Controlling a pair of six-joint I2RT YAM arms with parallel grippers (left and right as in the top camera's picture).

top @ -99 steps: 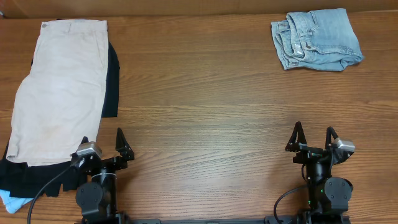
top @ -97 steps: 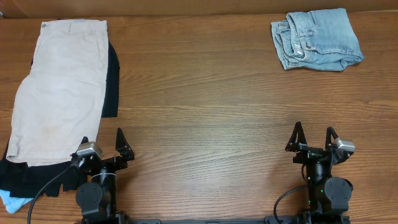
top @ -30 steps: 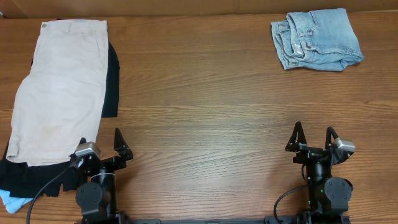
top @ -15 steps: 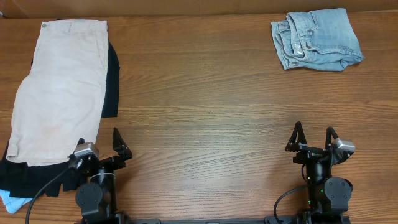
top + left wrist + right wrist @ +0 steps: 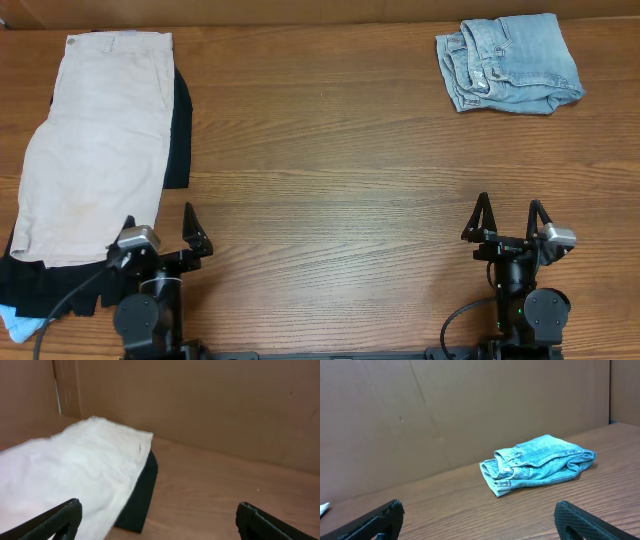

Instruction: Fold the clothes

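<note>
A broad brown wood-grain table (image 5: 330,170) spreads out ahead of both arms, bare between and in front of the two grippers. The pair of large pale cream cotton shorts (image 5: 95,140) lies flat and lengthwise ahead and to the left of the left gripper (image 5: 160,228). Its near hem comes down just beside that gripper's left finger, and its waistband lies at the far end, well away. The finger does not touch the cloth.

Beneath the shorts lies a large black garment (image 5: 180,130). It shows as a dark strip along the edge of the shorts straight ahead of the left gripper, and again to the gripper's left at the near table edge. A small light-blue scrap of fabric (image 5: 12,322) peeks out there, left of and behind the gripper.

A smaller, folded light-blue denim piece (image 5: 510,62) sits straight ahead of the right gripper (image 5: 510,215), well apart from it, near the far table edge.

The left gripper stands with its jaws spread wide, holding nothing. The right gripper is likewise spread wide and empty, over bare wood.
</note>
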